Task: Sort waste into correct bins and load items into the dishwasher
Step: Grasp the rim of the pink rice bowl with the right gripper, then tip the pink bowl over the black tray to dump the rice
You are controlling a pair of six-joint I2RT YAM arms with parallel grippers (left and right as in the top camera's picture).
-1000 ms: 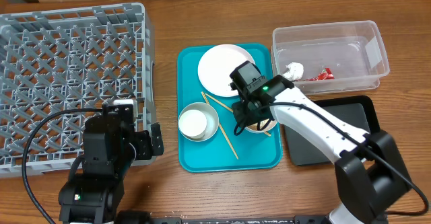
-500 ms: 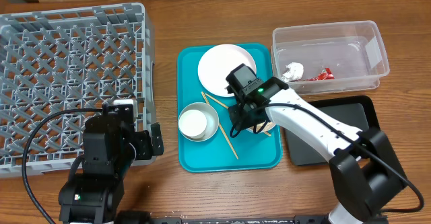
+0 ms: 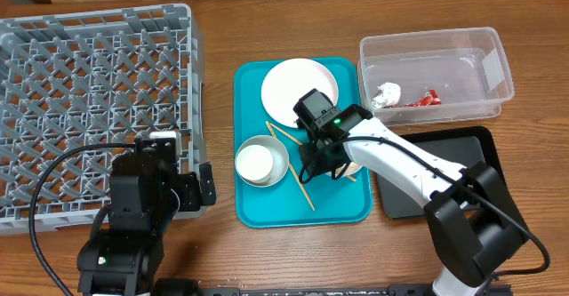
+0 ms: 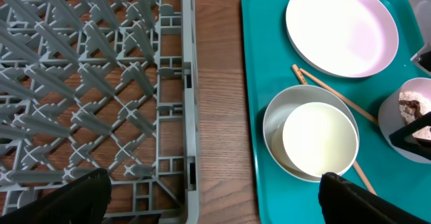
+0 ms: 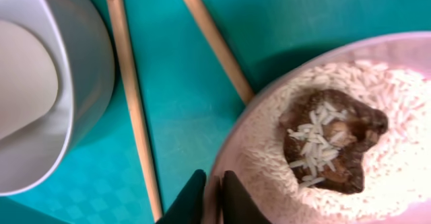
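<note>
My right gripper (image 5: 212, 197) is shut on the rim of the pale pinkish bowl (image 5: 256, 136), which holds rice (image 5: 404, 150) and a brown food bit (image 5: 330, 136). From overhead the bowl (image 3: 353, 168) is mostly hidden under the right gripper (image 3: 322, 158) on the teal tray (image 3: 258, 203). Two chopsticks (image 3: 298, 176) lie beside the grey bowl (image 3: 277, 154) with the white cup (image 3: 253, 162) inside. The white plate (image 3: 289, 87) sits at the tray's back. My left gripper (image 4: 215, 200) is open and empty by the dish rack (image 3: 89, 92).
The clear tub (image 3: 436, 43) at the back right holds the white napkin (image 3: 388, 93) and red-and-white wrapper (image 3: 427, 99). The black tray (image 3: 471, 149) lies in front of it, right of the teal tray. My right arm crosses over its left part.
My right gripper has shifted slightly left at the pinkish bowl's rim. The left arm has not moved.
</note>
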